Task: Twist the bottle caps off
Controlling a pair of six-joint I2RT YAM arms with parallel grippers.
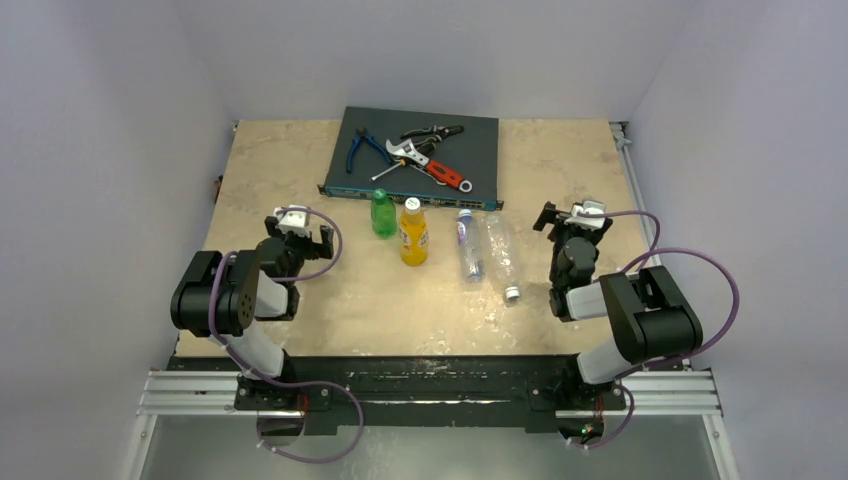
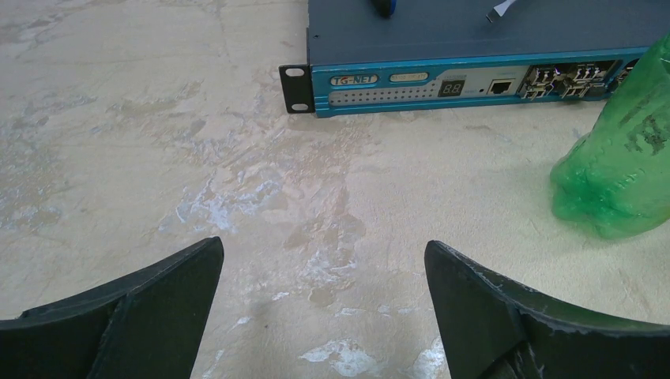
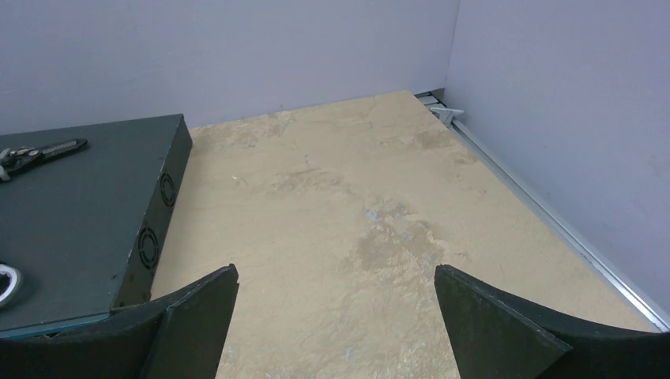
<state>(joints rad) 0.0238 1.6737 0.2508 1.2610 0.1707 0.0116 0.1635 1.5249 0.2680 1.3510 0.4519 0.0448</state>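
Note:
Four bottles sit mid-table in the top view. A green bottle [image 1: 383,214] with a dark green cap [image 1: 379,192] and an orange-yellow bottle [image 1: 413,237] with a white cap [image 1: 411,203] stand upright. A clear blue-labelled bottle [image 1: 468,249] with a blue cap [image 1: 464,213] and a larger clear bottle [image 1: 501,253] with a white cap [image 1: 512,294] lie on their sides. My left gripper [image 1: 297,237] is open and empty, left of the green bottle [image 2: 624,162]. My right gripper [image 1: 570,222] is open and empty, right of the larger clear bottle.
A dark network switch [image 1: 420,152] lies at the back with pliers [image 1: 362,147], a red-handled wrench [image 1: 435,167] and cutters [image 1: 432,131] on top. Its blue front [image 2: 474,83] faces the left wrist; its side [image 3: 154,229] shows in the right wrist view. A metal rail [image 3: 553,221] runs along the right wall.

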